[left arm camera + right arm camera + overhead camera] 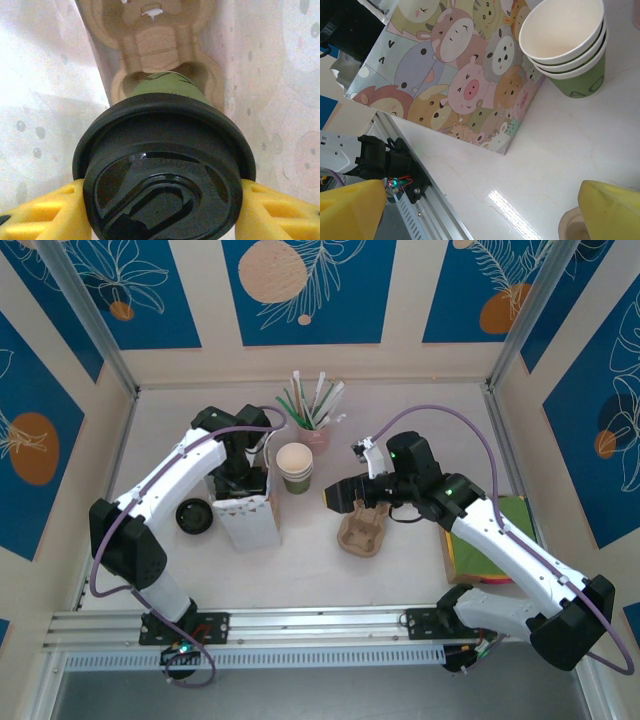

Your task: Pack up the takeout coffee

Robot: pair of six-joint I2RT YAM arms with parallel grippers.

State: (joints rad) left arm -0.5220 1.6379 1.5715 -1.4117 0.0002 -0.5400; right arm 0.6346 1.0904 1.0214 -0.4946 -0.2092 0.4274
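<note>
The left gripper (160, 215) pinched the takeout coffee (162, 85) by its black lid (165, 160), one of the yellow fingers (42, 212) on each side, low inside the paper bag (455, 75). The cup's base met a well of the pulp carrier (150, 45) on the bag floor; whether it was fully seated could not be told. Released unseated, it might have tipped and popped the lid; a crooked withdrawal might have snagged the thin bag wall. The right gripper (482, 210) hung spread wide above the table (545, 150). The lid was glossy ridged plastic, the cup matte tapered paper, the carrier rough fibre with rounded hollows.
</note>
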